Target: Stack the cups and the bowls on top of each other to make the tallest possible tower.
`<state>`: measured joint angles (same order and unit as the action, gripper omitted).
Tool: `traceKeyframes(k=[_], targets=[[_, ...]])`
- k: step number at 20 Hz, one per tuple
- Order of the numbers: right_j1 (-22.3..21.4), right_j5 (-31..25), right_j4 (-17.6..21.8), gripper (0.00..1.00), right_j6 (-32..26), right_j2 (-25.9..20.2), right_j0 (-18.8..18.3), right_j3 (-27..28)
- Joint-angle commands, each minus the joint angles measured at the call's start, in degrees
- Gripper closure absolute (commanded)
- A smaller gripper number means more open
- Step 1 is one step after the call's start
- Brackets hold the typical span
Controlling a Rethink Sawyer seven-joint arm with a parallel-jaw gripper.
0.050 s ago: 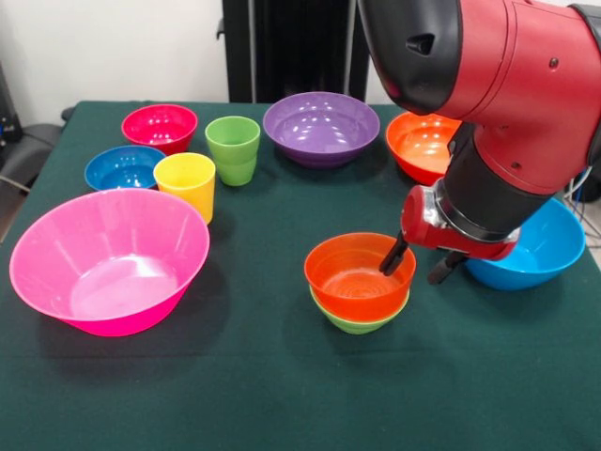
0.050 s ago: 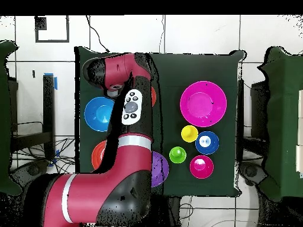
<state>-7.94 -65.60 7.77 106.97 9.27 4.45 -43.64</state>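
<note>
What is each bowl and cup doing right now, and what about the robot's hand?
Small orange-red bowl: nested in the small green bowl, one finger inside its rim.
Gripper: open, astride that bowl's rim.
Large light blue bowl: upright, empty.
Large pink bowl: upright, empty.
Purple bowl: upright, empty.
Large orange bowl: upright, partly hidden.
Yellow cup, green cup: upright, unstacked.
Magenta-red bowl, dark blue bowl: upright, empty.

The bowls, such as the large pink one, and the yellow cup are seen as smooth, glossy plastic with bright highlights. The worktop is covered in matt dark green cloth. The arm's red shell is seen as smooth and slightly shiny.
</note>
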Motion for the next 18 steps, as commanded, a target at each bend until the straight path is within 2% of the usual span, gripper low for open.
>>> traceKeyframes(k=[1,18], targets=[[1.4,2.3,3.7,0.00,-2.9,-3.1,0.7,-2.9],[2.6,3.6,3.2,0.00,-2.0,-3.6,0.8,-1.5]])
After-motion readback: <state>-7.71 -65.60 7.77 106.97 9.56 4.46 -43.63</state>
